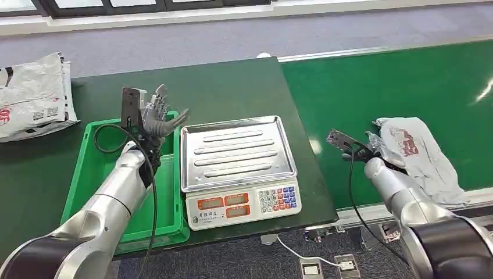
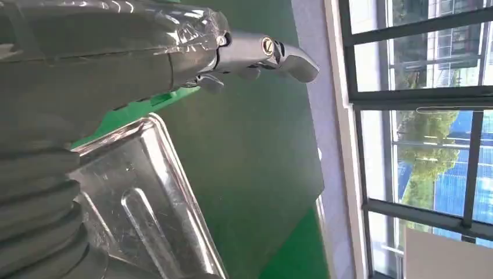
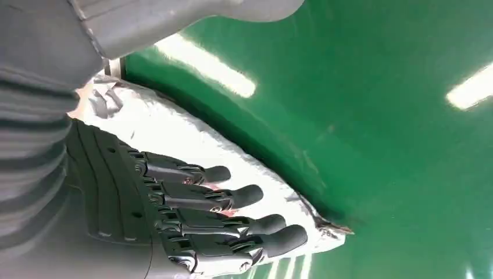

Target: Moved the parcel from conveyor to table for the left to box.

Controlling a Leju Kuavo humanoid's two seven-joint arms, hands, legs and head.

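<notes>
The parcel [image 1: 420,157], a soft white plastic mailer with a red print, lies flat on the green conveyor [image 1: 395,87] at the right of the head view, not yet moved toward the surface [image 1: 232,87]. It looks light, limp and slippery: the film is crinkled, so it will likely sag and fold when lifted instead of holding its shape. A firm hold across its near edge or a bunched fold seems safer than a flat press, which could let it slide on the belt.

The right hand [image 1: 372,152] is at the parcel's left end. In the right wrist view its dark fingers [image 3: 232,200] lie stretched, slightly apart, over the white film; whether the thumb is already under it I cannot tell, so no grip is confirmed.

Left of the conveyor, at the centre of the head view, a weighing scale [image 1: 238,168] with a steel tray stands on the dark surface. Just beside it sits a green box [image 1: 87,168], over which the left hand [image 1: 157,119] is raised, fingers spread and empty. More white mailers [image 1: 32,96] lie at the upper left.
</notes>
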